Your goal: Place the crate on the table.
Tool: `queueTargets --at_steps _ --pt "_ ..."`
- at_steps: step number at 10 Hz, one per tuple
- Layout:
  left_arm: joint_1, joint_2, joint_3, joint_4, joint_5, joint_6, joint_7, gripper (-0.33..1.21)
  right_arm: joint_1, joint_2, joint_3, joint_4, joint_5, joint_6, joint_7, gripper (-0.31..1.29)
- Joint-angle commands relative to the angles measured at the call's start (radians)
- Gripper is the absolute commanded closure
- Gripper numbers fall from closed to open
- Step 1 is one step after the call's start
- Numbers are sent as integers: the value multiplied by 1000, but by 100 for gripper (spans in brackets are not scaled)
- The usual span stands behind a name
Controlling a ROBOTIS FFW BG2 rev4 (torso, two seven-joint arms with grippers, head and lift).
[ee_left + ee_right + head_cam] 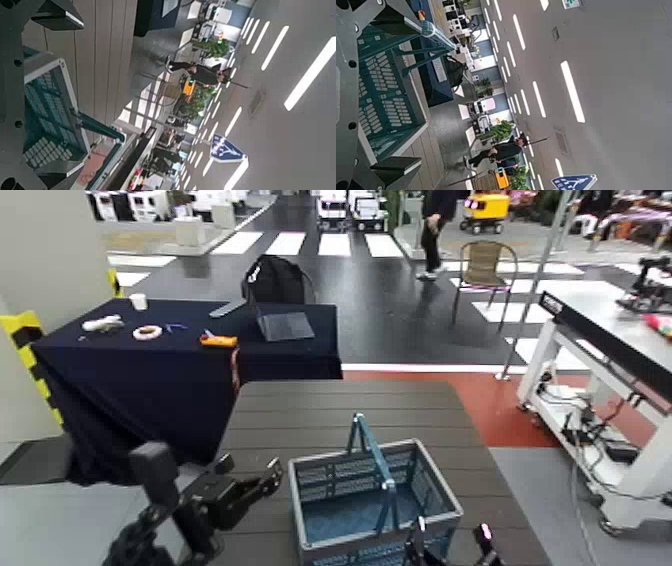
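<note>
The blue-grey crate (pixel 375 500) stands on the dark brown table (pixel 330 405) near its front edge, with its teal handle (pixel 365 452) raised upright. My left gripper (pixel 250 477) is open just left of the crate, with a small gap between them. My right gripper (pixel 450 542) is open at the crate's near right corner, low in the head view. The left wrist view shows the crate's lattice side (pixel 43 111) beyond that gripper's spread fingers (pixel 59 14). The right wrist view shows the crate (pixel 383 95) beyond that gripper's spread fingers (pixel 395 170).
A navy-draped table (pixel 150 365) with a tape roll, an orange tool and a laptop stands behind on the left. A white-framed workbench (pixel 600 320) stands to the right. A chair (pixel 485 265) and a walking person (pixel 435 225) are far back.
</note>
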Motion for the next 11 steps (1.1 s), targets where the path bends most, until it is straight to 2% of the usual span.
queueTargets --at_steps 1,4,6,11 --pt "107 2 -12 -14 -72 -111 43 8 7 3 -9 -6 12 3 0 14" --pt "205 -19 -28 -32 -164 -321 171 9 17 9 -24 -15 37 6 -2 14" --pt "233 -27 -23 -45 -192 -347 184 9 25 11 -29 -29 54 15 -8 14" --pt "245 -25 -26 -49 -207 -381 203 9 30 14 -40 -39 55 38 0 14"
